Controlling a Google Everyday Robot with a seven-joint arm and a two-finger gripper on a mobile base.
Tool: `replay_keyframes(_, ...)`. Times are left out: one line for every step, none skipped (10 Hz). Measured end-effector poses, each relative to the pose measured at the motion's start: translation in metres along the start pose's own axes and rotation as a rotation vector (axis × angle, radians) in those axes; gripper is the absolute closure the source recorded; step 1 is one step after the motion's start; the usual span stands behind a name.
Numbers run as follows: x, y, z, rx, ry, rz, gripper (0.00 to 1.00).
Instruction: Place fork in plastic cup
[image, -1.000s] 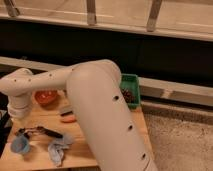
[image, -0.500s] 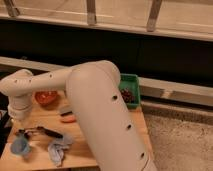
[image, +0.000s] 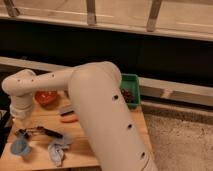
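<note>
Camera view: the robot's white arm (image: 100, 105) fills the centre of the picture, bending from the lower right up and across to the left, with its wrist turned down over the left end of a wooden table (image: 95, 150). The gripper (image: 14, 122) sits at the far left edge of the table, below the wrist, close above the light-blue plastic cup (image: 20, 147); whether it grips anything cannot be told. The plastic cup stands upright near the front left corner of the table. The fork cannot be made out with certainty; a thin dark utensil (image: 42, 132) lies flat just behind the cup, running left to right, and its identity cannot be settled. A crumpled blue-grey cloth (image: 59, 148) lies on the table just right of the cup. An orange item (image: 69, 118) lies further back, near the arm. A red bowl (image: 46, 97) stands at the back left, partly behind the wrist. A green bin (image: 131, 89) with dark contents sits at the table's back right corner, partly hidden by the arm. Behind the table runs a dark wall (image: 165, 55) with a railing (image: 91, 12) above
</note>
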Motion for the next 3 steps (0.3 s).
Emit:
replay_keyframes(-0.0002, 0.0005, 0.0002, -0.001, 0.0, 0.0, 0.36)
replay_keyframes(-0.0007, 0.0013, 0.0006, -0.001, 0.001, -0.002, 0.36)
replay_keyframes(-0.0009, 0.0013, 0.0007, -0.001, 0.001, -0.002, 0.36)
